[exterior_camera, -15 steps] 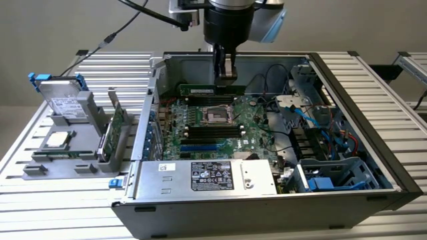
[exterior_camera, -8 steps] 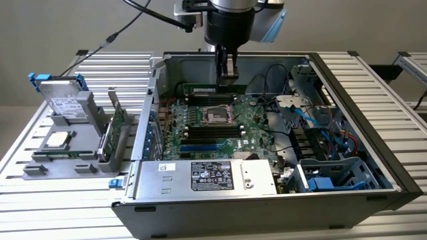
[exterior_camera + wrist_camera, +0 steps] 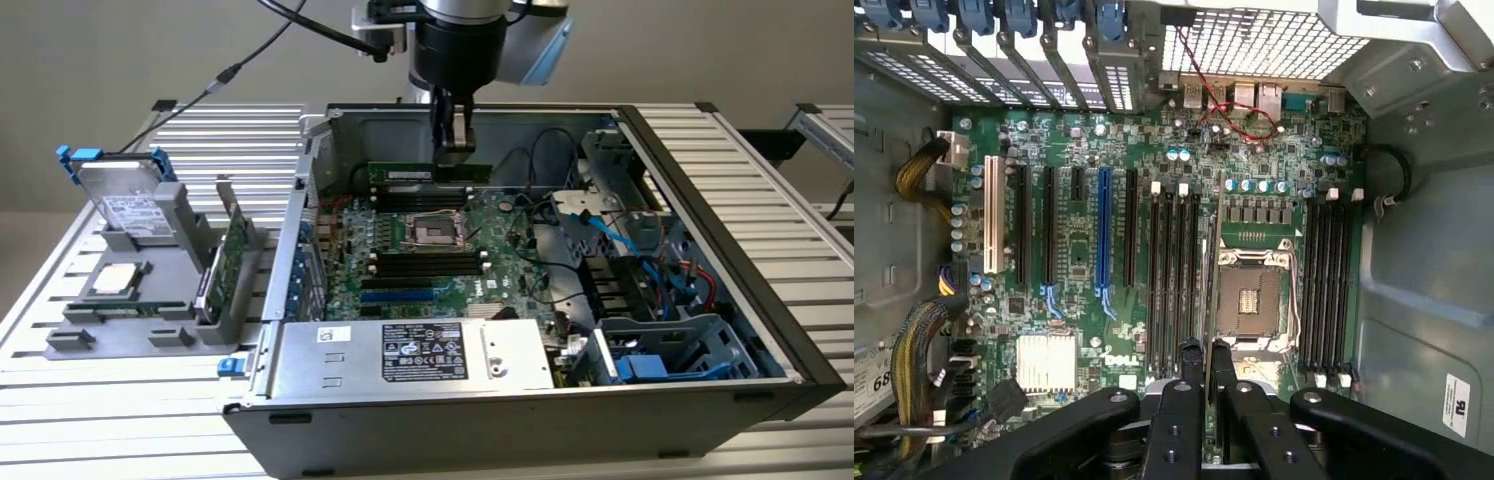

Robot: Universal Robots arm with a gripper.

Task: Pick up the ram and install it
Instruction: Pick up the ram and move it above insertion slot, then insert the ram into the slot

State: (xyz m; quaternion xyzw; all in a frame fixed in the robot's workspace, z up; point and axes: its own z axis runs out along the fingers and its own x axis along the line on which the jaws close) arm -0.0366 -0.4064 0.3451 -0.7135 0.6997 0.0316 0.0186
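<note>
The ram [image 3: 416, 172], a long narrow green stick, hangs level well above the motherboard [image 3: 501, 262] inside the open computer case. My gripper [image 3: 454, 152] reaches straight down from above and is shut on the ram's upper edge. In the wrist view the ram [image 3: 1210, 262] appears edge-on as a thin dark strip, running out from between the two black fingers [image 3: 1185, 372]. It lies between a bank of black memory slots [image 3: 1174, 270] and the processor socket [image 3: 1249, 300]. A second slot bank [image 3: 1329, 282] sits beyond the socket.
The case walls [image 3: 747, 300] ring the board. A silver power supply [image 3: 414, 355] lies at the front, with drive cages and blue cables [image 3: 607, 235] on the exterior view's right. Outside, a grey rack holds a hard drive [image 3: 120, 200] and a green expansion card [image 3: 234, 245].
</note>
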